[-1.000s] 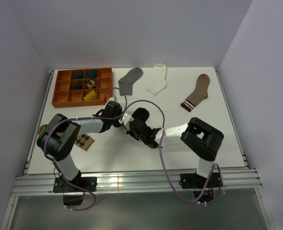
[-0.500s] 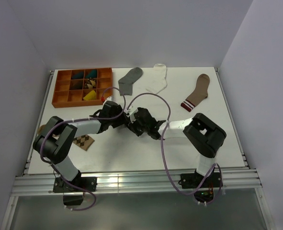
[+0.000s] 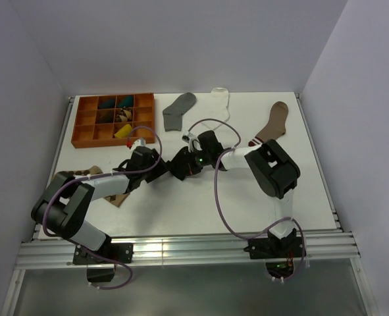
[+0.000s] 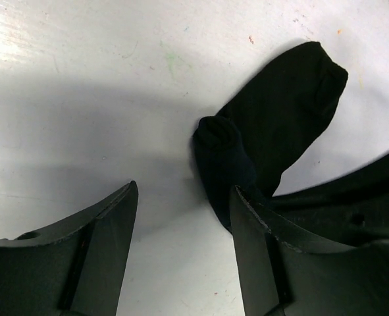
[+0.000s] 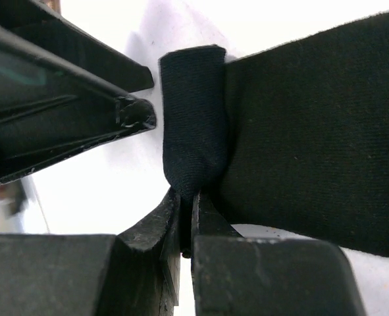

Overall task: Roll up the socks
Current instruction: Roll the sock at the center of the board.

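Note:
The black sock [image 4: 286, 99] lies on the white table, one end folded into a short roll [image 5: 194, 118]. My right gripper [image 5: 187, 197] is shut on the lower edge of that roll. My left gripper [image 4: 184, 191] is open just left of the roll, its right finger [image 4: 260, 257] beside the fabric and nothing between the jaws. From above, both grippers meet mid-table: the left [image 3: 162, 168], the right [image 3: 184, 164]. The grey sock [image 3: 179, 108] lies flat at the back. The white sock [image 3: 220, 92] beside it shows only in part behind the right arm's cable.
An orange compartment tray [image 3: 113, 136] holding several rolled items stands at the back left. A brown sock with a striped cuff [image 3: 273, 125] lies at the back right. A tan diamond-patterned sock [image 3: 117, 195] lies under my left arm. Purple cables loop over the table.
My left gripper has opened and drawn back to the left, letting go of the black sock. My right gripper has closed on the rolled end while that arm swung toward the back.

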